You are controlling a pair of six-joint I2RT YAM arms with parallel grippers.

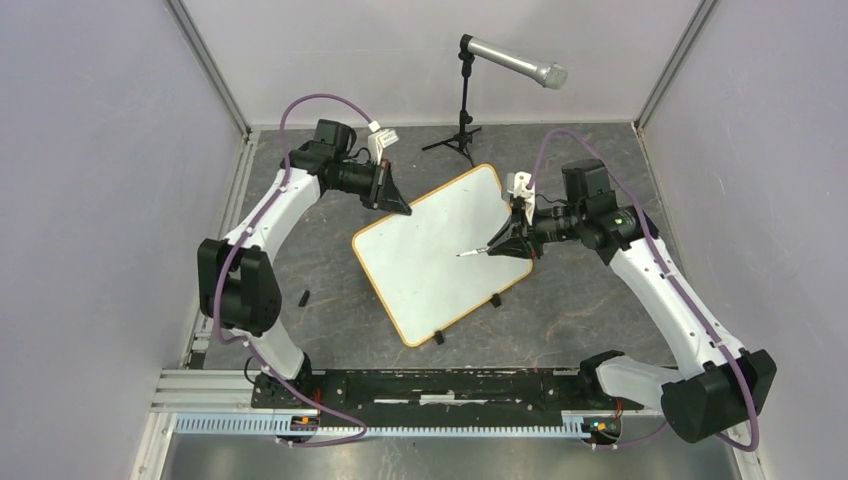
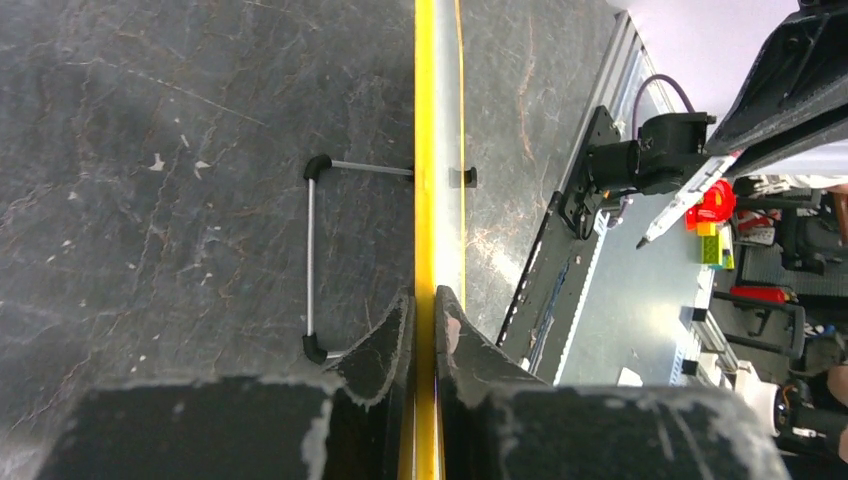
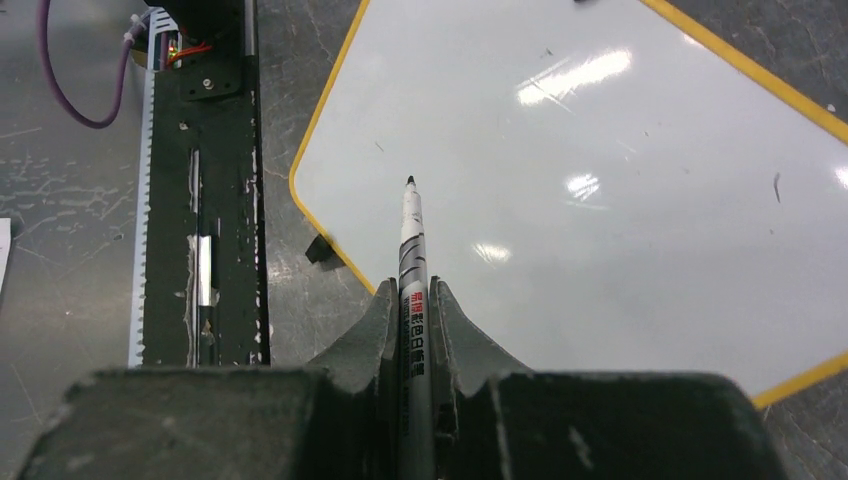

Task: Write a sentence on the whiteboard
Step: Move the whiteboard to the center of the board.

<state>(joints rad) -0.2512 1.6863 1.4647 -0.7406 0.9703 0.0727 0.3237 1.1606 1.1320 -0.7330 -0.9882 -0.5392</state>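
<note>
Two-arm workcell, seen from above and from both wrists. The whiteboard sits on the dark, stone-patterned surface midway between the arms, turned diagonally so that one rounded corner points toward the arm bases. Its orange rim runs all round. Two black clip feet are fixed on the near-right edge, touching the surface. The face of the whiteboard is glossy white with bright reflections of the lamps.

The left hand is at the board's far-left edge. In the left wrist view the left hand is narrowed onto the rim of the whiteboard, which appears edge-on as a yellow line between the two fingers. A U-shaped wire bracket with black ends projects from one side of the board.

The right hand reaches in from the right edge and clamps a marker. In the right wrist view the right hand grips the barrel of the marker, whose black tip points out over the board's face near the rim. The tip does not touch the board.

A microphone on a small tripod stands at the far side of the surface. A small black object lies left of the board, well apart from it.
</note>
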